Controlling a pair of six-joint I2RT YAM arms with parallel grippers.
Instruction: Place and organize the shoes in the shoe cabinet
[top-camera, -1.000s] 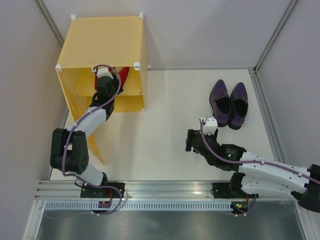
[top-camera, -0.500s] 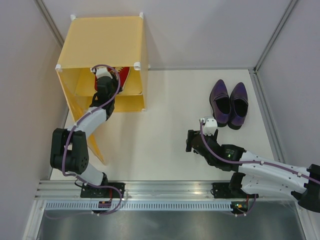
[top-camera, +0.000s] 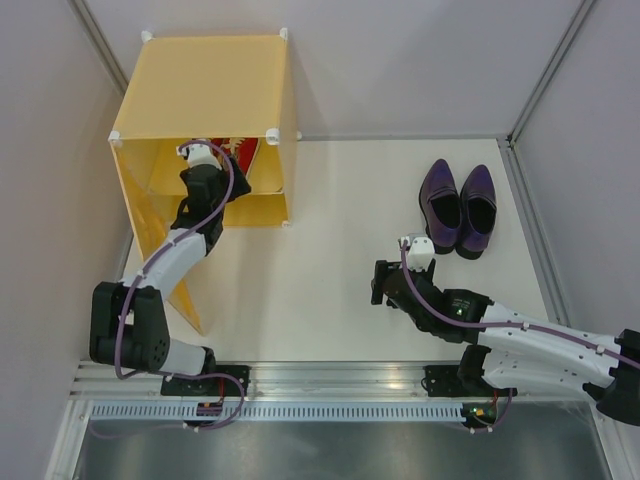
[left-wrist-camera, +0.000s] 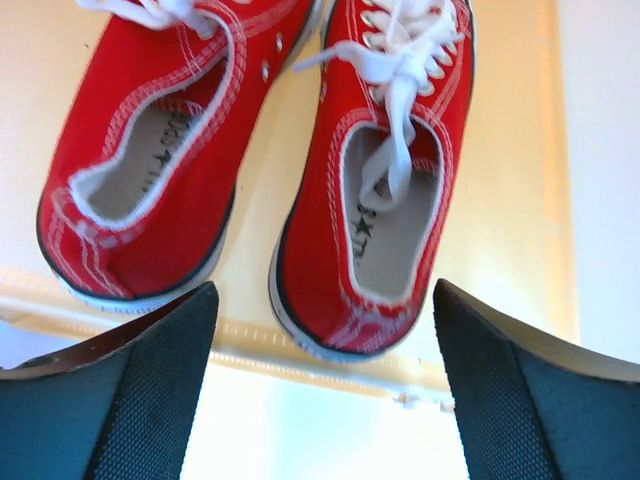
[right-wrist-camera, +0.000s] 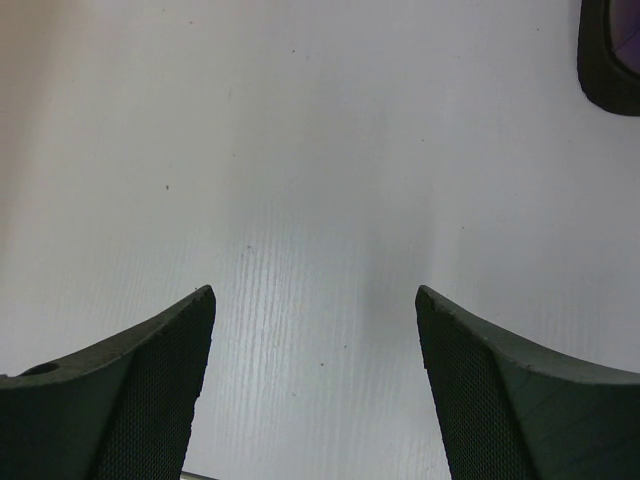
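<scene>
The yellow-orange shoe cabinet (top-camera: 205, 85) stands at the table's far left with its front open. Both red sneakers (left-wrist-camera: 150, 150) (left-wrist-camera: 385, 170) lie side by side on its inner shelf (left-wrist-camera: 505, 200), heels toward my left wrist camera. A sliver of them (top-camera: 243, 152) shows from above. My left gripper (top-camera: 203, 168) (left-wrist-camera: 322, 300) is open just in front of the heels and touches neither. The two dark purple slip-on shoes (top-camera: 440, 205) (top-camera: 478, 210) stand together at the far right. My right gripper (top-camera: 385, 283) (right-wrist-camera: 312, 295) is open over bare table, short of them.
The cabinet door (top-camera: 190, 305) hangs open toward the near left, beside my left arm. Grey walls close in the table at the left, back and right. An edge of one purple shoe (right-wrist-camera: 610, 60) shows at the right wrist view's top corner.
My left gripper has opened wide and drawn back a little at the cabinet's mouth. The red sneakers stay on the shelf. The right arm has not moved.
</scene>
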